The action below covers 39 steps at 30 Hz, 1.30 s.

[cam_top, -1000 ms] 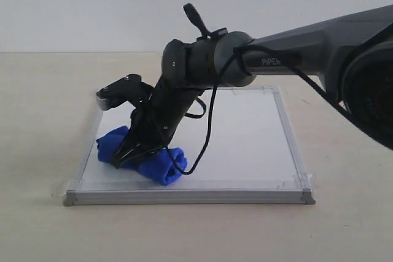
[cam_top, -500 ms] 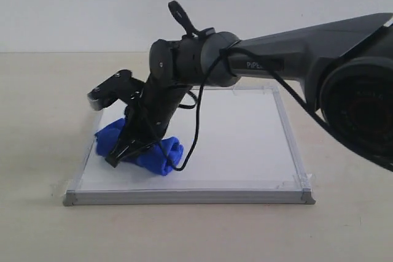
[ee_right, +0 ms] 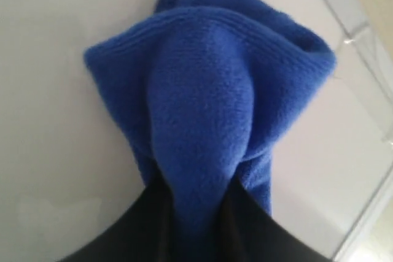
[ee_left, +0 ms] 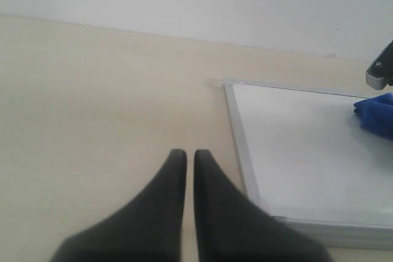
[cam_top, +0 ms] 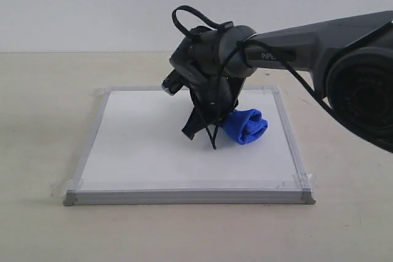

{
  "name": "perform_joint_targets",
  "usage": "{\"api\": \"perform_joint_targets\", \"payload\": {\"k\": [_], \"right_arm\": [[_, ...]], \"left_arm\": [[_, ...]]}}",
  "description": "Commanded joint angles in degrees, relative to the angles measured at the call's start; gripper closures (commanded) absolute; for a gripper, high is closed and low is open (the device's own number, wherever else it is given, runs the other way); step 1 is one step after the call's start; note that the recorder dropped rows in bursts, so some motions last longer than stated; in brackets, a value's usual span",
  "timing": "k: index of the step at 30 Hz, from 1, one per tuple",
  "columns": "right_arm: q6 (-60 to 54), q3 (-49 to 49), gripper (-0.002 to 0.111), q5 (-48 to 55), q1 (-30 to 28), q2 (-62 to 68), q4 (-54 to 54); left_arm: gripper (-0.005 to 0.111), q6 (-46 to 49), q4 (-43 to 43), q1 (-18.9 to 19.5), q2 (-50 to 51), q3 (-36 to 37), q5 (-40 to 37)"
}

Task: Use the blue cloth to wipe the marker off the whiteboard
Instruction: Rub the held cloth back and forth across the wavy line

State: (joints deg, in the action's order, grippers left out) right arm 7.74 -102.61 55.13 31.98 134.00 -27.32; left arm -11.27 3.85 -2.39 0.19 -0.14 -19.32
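Observation:
The whiteboard (cam_top: 147, 145) lies flat on the tan table, its silver frame taped at the corners. No marker line shows on its white face in any view. The bunched blue cloth (cam_top: 245, 126) rests on the board's right half, and my right gripper (cam_top: 222, 128) is shut on it; the right wrist view has the blue cloth (ee_right: 209, 108) pinched between the dark fingers over the whiteboard (ee_right: 49, 170). My left gripper (ee_left: 185, 154) is shut and holds nothing, hovering over bare table beside the whiteboard (ee_left: 295, 139). The blue cloth (ee_left: 377, 118) peeks in at that view's edge.
The right arm (cam_top: 307, 41) reaches in from the right, with a black cable looping down over the board. Tan table (cam_top: 43, 90) surrounds the board, and a pale wall stands behind it.
My right gripper has swept the blue cloth from the board's front left across to its right half, turning its wrist as it went. The board's left side is now uncovered.

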Motion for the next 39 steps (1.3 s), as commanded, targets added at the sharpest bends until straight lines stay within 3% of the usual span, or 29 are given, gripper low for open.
{"api": "perform_joint_targets", "payload": {"k": [1, 4, 7, 11, 15, 18, 22, 27, 29, 33, 39], "right_arm": [[-24.1, 0.6, 0.108, -2.2, 1.8, 0.4, 31.5], [-41.8, 0.6, 0.108, -0.5, 2.3, 0.0, 53.1], [-43.4, 0.6, 0.108, 0.8, 2.0, -0.6, 55.5], [-26.1, 0.6, 0.108, 0.2, 0.5, -0.7, 33.8], [0.4, 0.7, 0.108, 5.2, -1.0, -0.7, 1.6], [5.2, 0.8, 0.108, 9.2, -1.1, -0.7, -6.0], [-5.9, 0.8, 0.108, 6.6, -1.1, -0.7, 8.2], [-32.3, 0.8, 0.108, 4.8, -1.1, -1.0, 43.6], [-37.4, 0.8, 0.108, 5.2, -1.1, -1.8, 50.7], [-37.4, 0.8, 0.108, 3.8, -1.4, -5.6, 50.4], [-25.7, 6.8, 0.108, -6.8, -5.1, -13.9, 41.3]], "left_arm": [[0.102, -0.3, -0.2, 0.1, -0.2, 0.1, 0.4], [0.102, -0.3, -0.2, 0.1, -0.2, 0.1, 0.4], [0.102, -0.3, -0.2, 0.1, -0.2, 0.1, 0.4], [0.102, -0.3, -0.2, 0.1, -0.2, 0.1, 0.4], [0.102, -0.3, -0.2, 0.1, -0.2, 0.1, 0.4], [0.102, -0.3, -0.2, 0.1, -0.2, 0.1, 0.4], [0.102, -0.3, -0.2, 0.1, -0.2, 0.1, 0.4], [0.102, -0.3, -0.2, 0.1, -0.2, 0.1, 0.4], [0.102, -0.3, -0.2, 0.1, -0.2, 0.1, 0.4], [0.102, -0.3, -0.2, 0.1, -0.2, 0.1, 0.4], [0.102, -0.3, -0.2, 0.1, -0.2, 0.1, 0.4]]}}
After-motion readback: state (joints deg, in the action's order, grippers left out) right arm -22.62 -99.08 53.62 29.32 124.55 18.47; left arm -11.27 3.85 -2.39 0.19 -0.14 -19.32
